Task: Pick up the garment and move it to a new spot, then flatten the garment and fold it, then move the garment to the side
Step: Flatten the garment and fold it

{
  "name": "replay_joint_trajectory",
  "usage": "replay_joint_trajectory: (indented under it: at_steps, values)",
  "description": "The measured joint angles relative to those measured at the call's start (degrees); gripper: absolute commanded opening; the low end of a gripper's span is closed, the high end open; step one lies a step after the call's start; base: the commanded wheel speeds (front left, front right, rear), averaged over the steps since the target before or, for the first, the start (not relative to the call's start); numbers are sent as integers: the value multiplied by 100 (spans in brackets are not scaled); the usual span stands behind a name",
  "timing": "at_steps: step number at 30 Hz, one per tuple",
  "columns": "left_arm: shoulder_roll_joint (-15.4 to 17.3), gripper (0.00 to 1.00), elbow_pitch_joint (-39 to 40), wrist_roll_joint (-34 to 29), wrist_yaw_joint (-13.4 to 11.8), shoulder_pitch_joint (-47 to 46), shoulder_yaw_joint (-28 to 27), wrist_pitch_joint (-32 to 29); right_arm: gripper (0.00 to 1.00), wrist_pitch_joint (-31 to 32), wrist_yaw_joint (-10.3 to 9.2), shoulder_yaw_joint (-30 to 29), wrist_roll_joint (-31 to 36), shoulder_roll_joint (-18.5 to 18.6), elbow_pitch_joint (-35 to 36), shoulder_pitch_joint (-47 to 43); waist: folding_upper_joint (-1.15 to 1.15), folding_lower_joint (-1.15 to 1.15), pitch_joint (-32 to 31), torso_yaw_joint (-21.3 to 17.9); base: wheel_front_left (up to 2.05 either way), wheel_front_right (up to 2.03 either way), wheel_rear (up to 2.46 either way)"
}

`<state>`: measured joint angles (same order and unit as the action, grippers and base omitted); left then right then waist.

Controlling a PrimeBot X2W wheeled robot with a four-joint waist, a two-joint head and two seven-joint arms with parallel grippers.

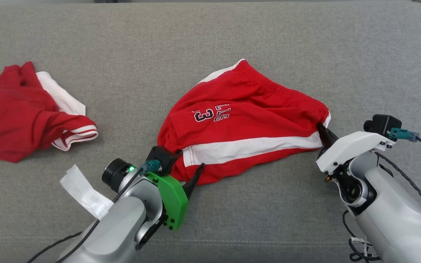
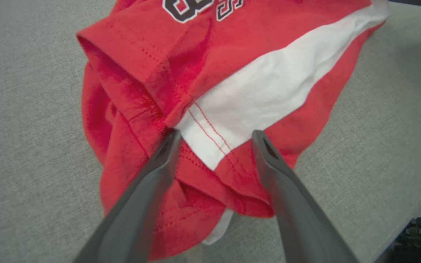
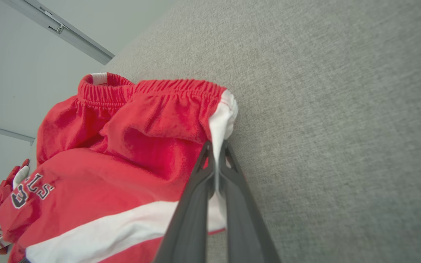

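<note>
Left of the shorts (image 1: pixel 243 120), another red garment (image 1: pixel 20 117).

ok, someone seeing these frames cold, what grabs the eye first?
The red shorts, with a white stripe and a "3", lie spread in the middle of the grey cushion. The right gripper is pinched shut on the white side stripe by their waistband, while the left gripper stands open over the leg hem. A second red garment lies crumpled at the far left.
</note>
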<state>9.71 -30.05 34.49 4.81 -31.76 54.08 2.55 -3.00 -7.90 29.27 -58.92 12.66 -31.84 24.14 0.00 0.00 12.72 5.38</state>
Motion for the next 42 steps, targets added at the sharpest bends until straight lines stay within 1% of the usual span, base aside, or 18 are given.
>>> replay_joint_trajectory:
  at_steps: [11,14,22,23,25,30,31,32,33,34,35,36,37,42]
  values:
    - [-147,100,29,202,24,9,-58,-48,0,1,0,45,15,-7,-1,-13,0,0,-26,134,0,0,0]
    - [-169,100,52,350,31,12,-59,-56,0,2,0,52,45,-7,-1,-13,0,0,-32,144,0,0,0]
    - [-193,100,100,389,57,15,-83,-57,0,1,0,68,53,-10,-10,-13,0,0,-47,119,0,0,0]
    - [-193,99,102,407,57,15,-99,-57,0,1,0,68,53,-11,-10,-13,0,0,-48,115,0,0,0]
    - [-191,85,102,417,57,14,-136,-56,0,1,0,69,53,-11,-12,-13,0,0,-50,107,0,0,0]
    - [-187,62,102,417,57,14,-172,-56,0,1,0,74,55,-11,-22,-13,0,0,-61,94,0,0,0]
    - [-186,52,102,417,57,14,-178,-56,0,1,0,76,59,-12,-25,-13,0,0,-65,92,0,0,0]
    - [-183,47,102,419,57,14,-181,-56,0,1,0,79,59,-12,-27,-13,0,0,-69,90,0,0,0]
    - [-182,45,102,419,57,14,-182,-56,0,1,0,80,59,-12,-31,-13,0,0,-74,89,0,0,0]
    - [-181,35,102,419,57,14,-182,-56,0,1,0,82,59,-12,-34,-14,0,0,-79,89,0,0,0]
    - [-181,35,102,420,57,14,-183,-56,0,1,0,88,59,-13,-37,-14,0,0,-84,89,0,0,0]
    - [-181,24,104,430,57,14,-183,-56,0,1,0,93,59,-14,-40,-15,0,0,-89,89,0,0,0]
    - [-182,0,105,453,57,14,-183,-56,0,0,1,97,60,-15,-47,-18,0,0,-97,90,0,0,0]
    - [-171,0,192,532,74,18,-205,-158,0,-3,31,96,59,-18,-58,-37,0,0,-137,102,0,0,0]
